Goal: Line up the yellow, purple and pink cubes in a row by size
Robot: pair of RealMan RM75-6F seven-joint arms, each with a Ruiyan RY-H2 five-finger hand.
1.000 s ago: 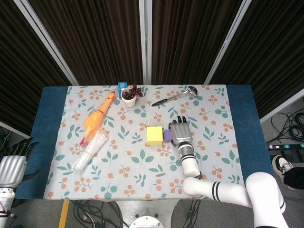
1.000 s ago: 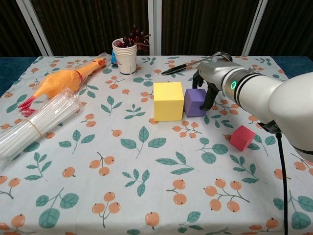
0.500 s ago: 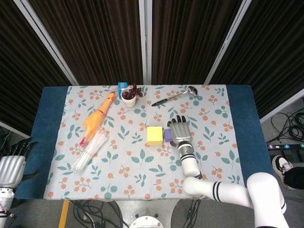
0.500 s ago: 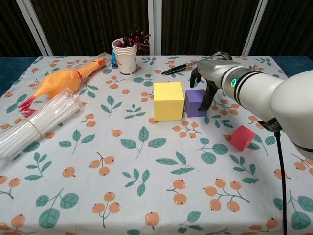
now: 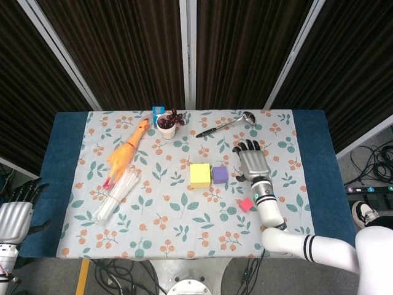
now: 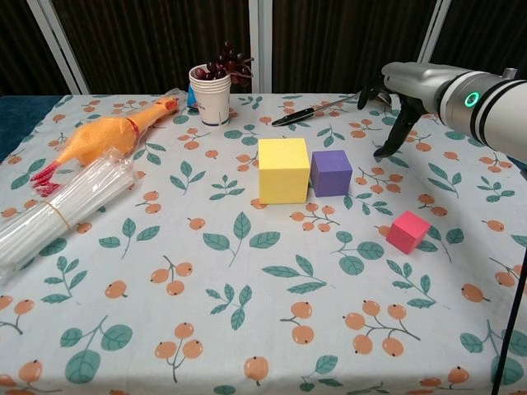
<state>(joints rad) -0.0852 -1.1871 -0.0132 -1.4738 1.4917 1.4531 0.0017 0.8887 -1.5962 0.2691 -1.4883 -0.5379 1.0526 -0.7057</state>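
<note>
The left hand (image 5: 15, 216) hangs past the table's left edge with its fingers apart, holding nothing. On the patterned tablecloth (image 6: 247, 329) a rubber chicken (image 6: 103, 137) lies beside a bundle of clear straws (image 6: 58, 212). The yellow cube (image 6: 283, 169) stands just beside the purple cube (image 6: 331, 172). The pink cube (image 6: 408, 231) sits apart, nearer the front. The right hand (image 5: 252, 164) hovers empty, fingers spread, right of the purple cube.

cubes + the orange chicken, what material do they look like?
Yellow cube, purple cube and pink cube: probably foam, going by the matte, glare-free faces and slightly soft edges; painted wood can't be excluded. Orange chicken: looks like soft rubber or vinyl, smooth moulded skin with a faint sheen.
</note>
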